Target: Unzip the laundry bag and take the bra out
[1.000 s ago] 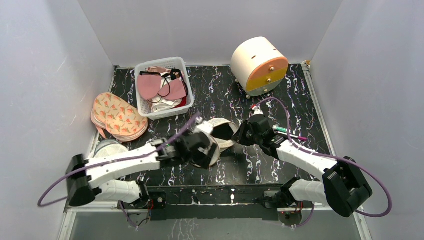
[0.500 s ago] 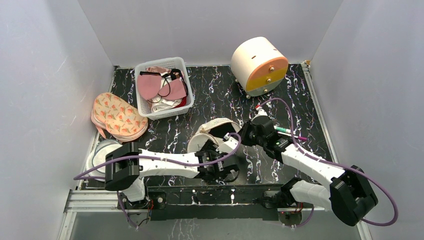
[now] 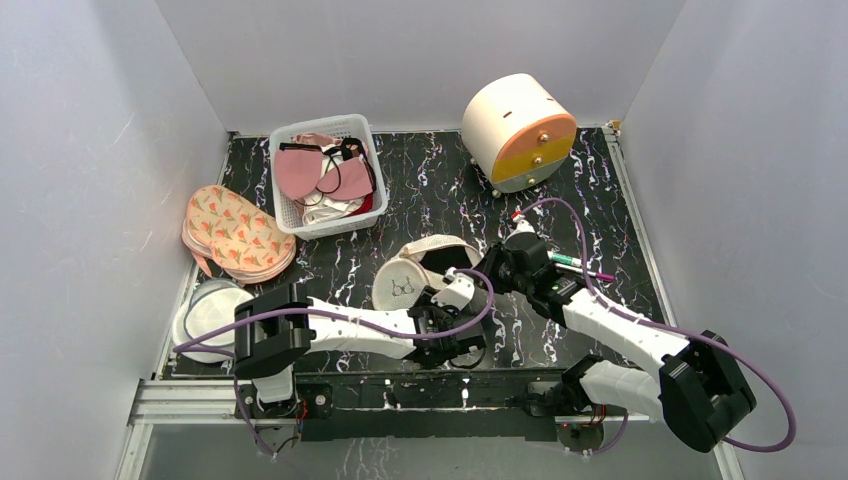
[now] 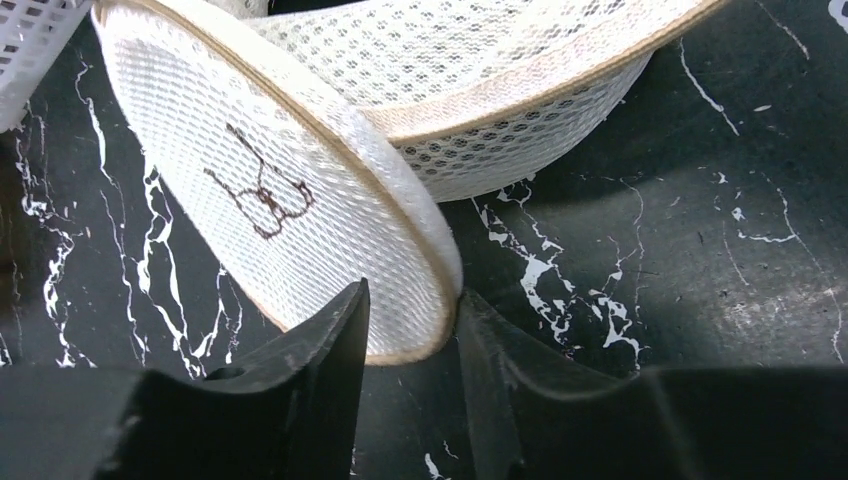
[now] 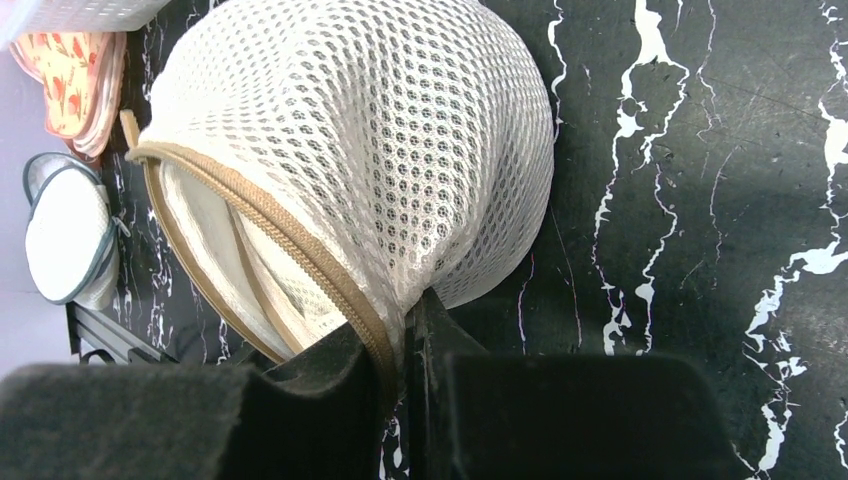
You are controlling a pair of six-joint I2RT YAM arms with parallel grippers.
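Observation:
The laundry bag [image 3: 432, 247] is a round white mesh pouch with a tan zipper. It lies unzipped at the table's middle, its lid flap [image 3: 400, 285] tipped out toward the front left. My left gripper [image 3: 430, 303] comes in low from the near side. Its fingers close on the lid's tan rim [image 4: 425, 335], one on each face. My right gripper [image 3: 482, 268] is shut on the zipper edge [image 5: 385, 330] of the bag's body [image 5: 400, 150]. The bag's inside looks dark, and the bra is hidden.
A white basket [image 3: 290, 135] of pink bras stands at the back left. A floral pouch [image 3: 235, 230] and a grey-trimmed white pouch [image 3: 208, 312] lie by the left wall. A cream and orange drum [image 3: 520, 130] sits at the back right. Pens [image 3: 582, 266] lie beside my right arm.
My left arm came down at the bag's near edge. Its gripper closed from wide open onto the lid rim, and the lid now leans out. The right gripper kept its hold.

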